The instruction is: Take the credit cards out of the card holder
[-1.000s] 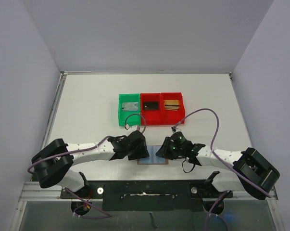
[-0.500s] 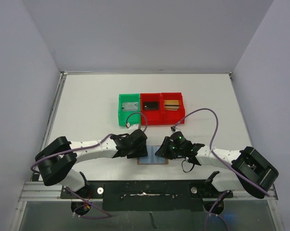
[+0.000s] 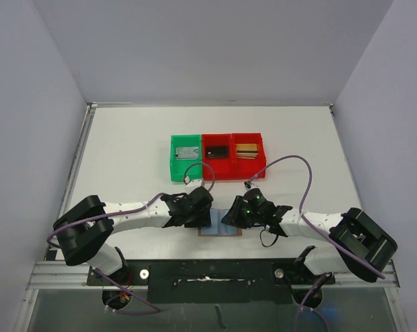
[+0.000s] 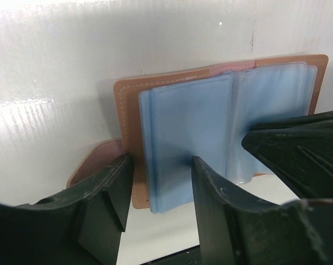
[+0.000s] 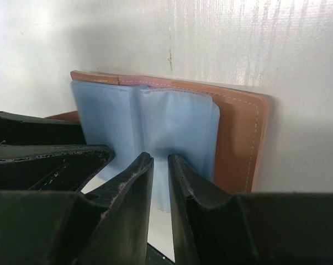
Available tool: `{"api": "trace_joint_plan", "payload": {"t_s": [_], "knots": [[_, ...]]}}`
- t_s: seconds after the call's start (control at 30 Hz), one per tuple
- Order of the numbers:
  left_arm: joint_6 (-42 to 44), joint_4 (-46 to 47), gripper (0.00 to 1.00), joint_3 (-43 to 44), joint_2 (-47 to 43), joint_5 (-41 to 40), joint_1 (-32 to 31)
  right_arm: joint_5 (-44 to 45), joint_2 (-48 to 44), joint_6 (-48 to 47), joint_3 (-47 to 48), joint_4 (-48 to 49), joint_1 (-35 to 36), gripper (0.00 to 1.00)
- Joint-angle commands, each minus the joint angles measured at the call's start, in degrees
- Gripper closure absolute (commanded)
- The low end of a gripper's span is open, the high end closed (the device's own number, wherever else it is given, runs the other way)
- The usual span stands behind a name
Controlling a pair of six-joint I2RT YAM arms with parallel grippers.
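I see the card holder (image 3: pixel 220 226) open flat by the bench's (image 3: pixel 125 145) near edge, lengthwise left to right; left gripper (image 4: pixel 162 171) jaws apart over its left half, right gripper (image 5: pixel 160 165) jaws nearly together, grip unclear.

— What sort of place is this?
— A robotics lab test cell. Two robot arms (image 3: pixel 132 216) are bolted to a metal rail (image 3: pixel 56 280) along the bottom of the frame, with purple cables (image 3: pixel 298 166) looping off them.
— Anything else?
— A bare white table (image 3: pixel 125 152) fills the middle, boxed in by plain grey walls (image 3: pixel 215 48). At centre sit a green bin (image 3: pixel 186 174) and red bins (image 3: pixel 234 173).
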Motion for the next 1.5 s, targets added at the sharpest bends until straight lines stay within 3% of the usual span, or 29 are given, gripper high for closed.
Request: {"api": "trace_joint_plan", "payload": {"t_s": [0.0, 0.23, 0.53, 0.9, 1.03, 1.1, 1.27, 1.47], "knots": [[-1.11, 15.09, 0.58, -0.86, 0.97, 7.76, -1.05, 2.33, 2.43, -0.88, -1.00, -6.76, 0.33, 0.79], [-1.71, 17.84, 0.63, -1.96, -1.04, 8.03, -0.92, 2.70, 2.71, -0.95, -1.10, -7.30, 0.37, 0.79], [-0.05, 12.31, 0.82, 1.77, -0.90, 5.73, -1.00, 2.87, 3.04, -1.04, -1.23, -7.21, 0.31, 0.80], [0.04, 9.34, 0.75, 3.75, -0.50, 6.71, -1.40, 2.81, 3.21, -1.17, -1.69, -6.73, 0.34, 0.80], [-0.36, 10.38, 0.77, 2.98, 0.06, 7.04, -1.36, 2.71, 3.25, -1.13, -1.67, -6.52, 0.33, 0.80], [-0.36, 10.33, 0.83, 3.07, 0.42, 6.98, -1.36, 2.66, 3.34, -1.16, -1.62, -6.43, 0.38, 0.80], [-0.04, 1.40, 1.00, 5.76, 1.55, 1.27, -1.67, 2.76, 2.90, -1.22, -1.56, -6.57, 0.28, 0.80], [0.58, -7.58, 1.00, 9.11, 4.09, -5.15, -2.46, 3.00, 2.65, -1.39, -1.19, -6.74, 0.33, 0.80]]}}
